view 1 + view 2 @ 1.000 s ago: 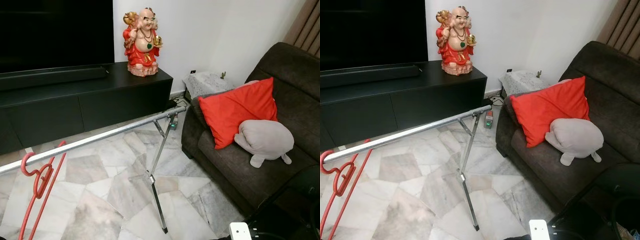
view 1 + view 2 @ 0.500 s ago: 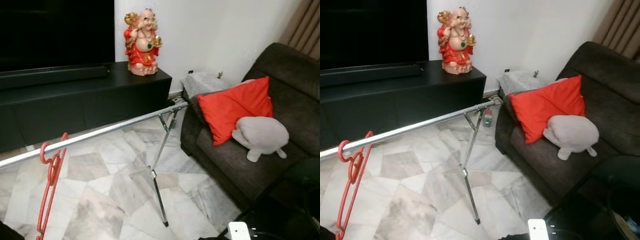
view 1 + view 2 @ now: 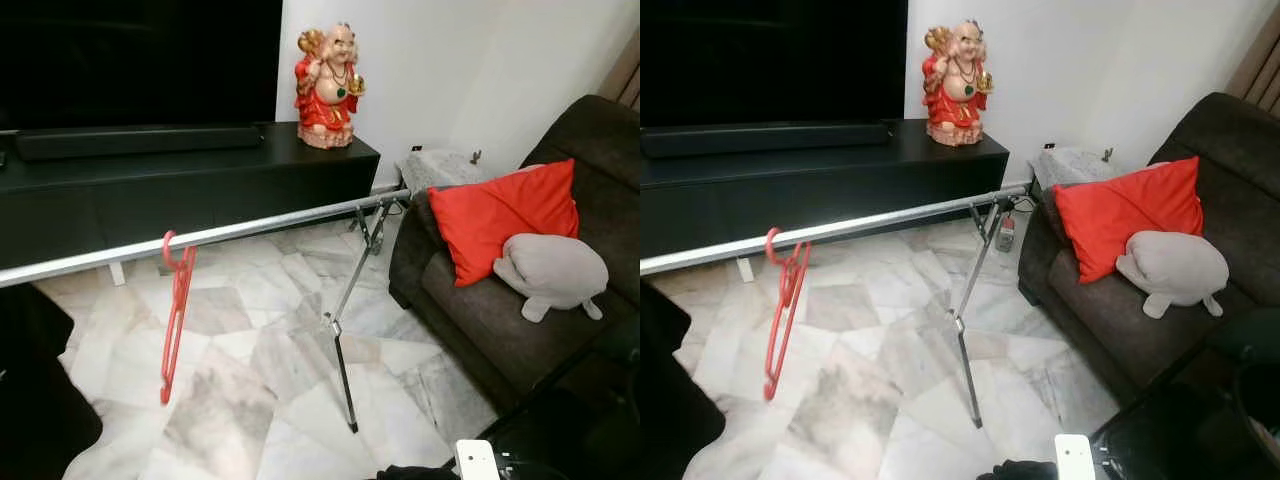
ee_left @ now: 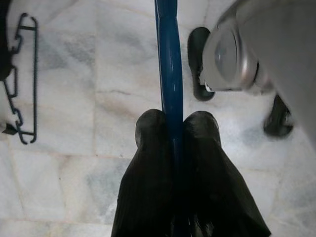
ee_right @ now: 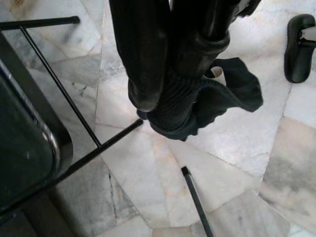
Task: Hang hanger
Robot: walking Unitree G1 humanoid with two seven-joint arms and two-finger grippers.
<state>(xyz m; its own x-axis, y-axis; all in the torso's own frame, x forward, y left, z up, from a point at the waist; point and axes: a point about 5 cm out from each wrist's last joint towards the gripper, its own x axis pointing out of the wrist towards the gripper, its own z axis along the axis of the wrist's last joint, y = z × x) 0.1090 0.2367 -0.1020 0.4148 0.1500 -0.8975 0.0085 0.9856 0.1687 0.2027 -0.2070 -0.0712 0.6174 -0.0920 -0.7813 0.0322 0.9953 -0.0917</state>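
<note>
A red hanger (image 3: 178,303) hangs by its hook on the long silver rail (image 3: 270,222), toward the rail's left part, over the marble floor. The rail rests on a folding metal stand (image 3: 340,325). In the left wrist view my left gripper (image 4: 172,118) is shut on a blue bar (image 4: 169,59), which runs on past its fingertips above the floor. In the right wrist view my right gripper (image 5: 155,111) hangs low with its black fingers (image 5: 143,64) closed on a black piece of cloth (image 5: 222,96), which hangs from them.
A black TV cabinet (image 3: 200,190) with a red statue (image 3: 328,88) stands behind the rail. A dark sofa (image 3: 600,130) with a red cushion (image 3: 505,215) and a grey plush (image 3: 550,275) is at the right. A dark wire hanger (image 4: 22,79) lies on the floor.
The head view has swung to the left, so the rail, the red hanger and the sofa sit further right in the picture. The red hanger stays on the rail.
</note>
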